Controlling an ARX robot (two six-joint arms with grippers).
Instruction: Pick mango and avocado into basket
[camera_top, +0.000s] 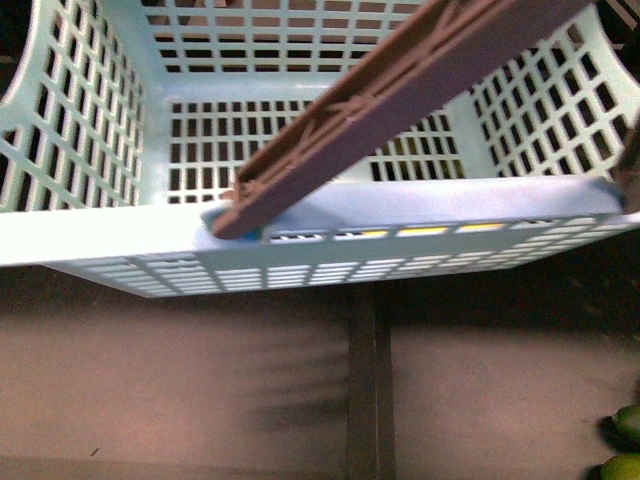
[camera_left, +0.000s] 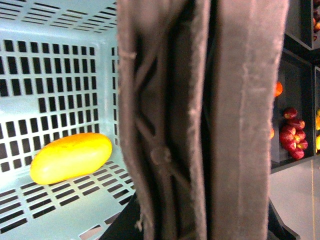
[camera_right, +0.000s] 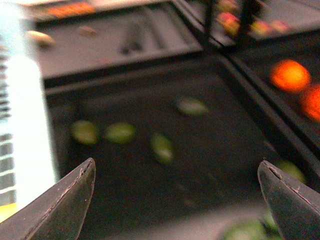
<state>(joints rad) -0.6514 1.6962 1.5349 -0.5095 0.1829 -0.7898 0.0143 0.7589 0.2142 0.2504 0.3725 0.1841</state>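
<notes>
The mango (camera_left: 71, 157), smooth, oblong and yellow-orange, lies on its side on the slotted floor of the basket (camera_top: 90, 240), a pale turquoise plastic crate with gridded walls. A brown ribbed handle (camera_top: 400, 110) with rough moulded edges slants across the basket's opening. It hides nearly all of the left tool (camera_left: 200, 227), so I cannot tell how its jaws stand. The right tool (camera_right: 175, 200) has its dark, wedge-shaped jaws wide apart with nothing between them, above a dark tray of blurred oval green fruits (camera_right: 120, 132).
</notes>
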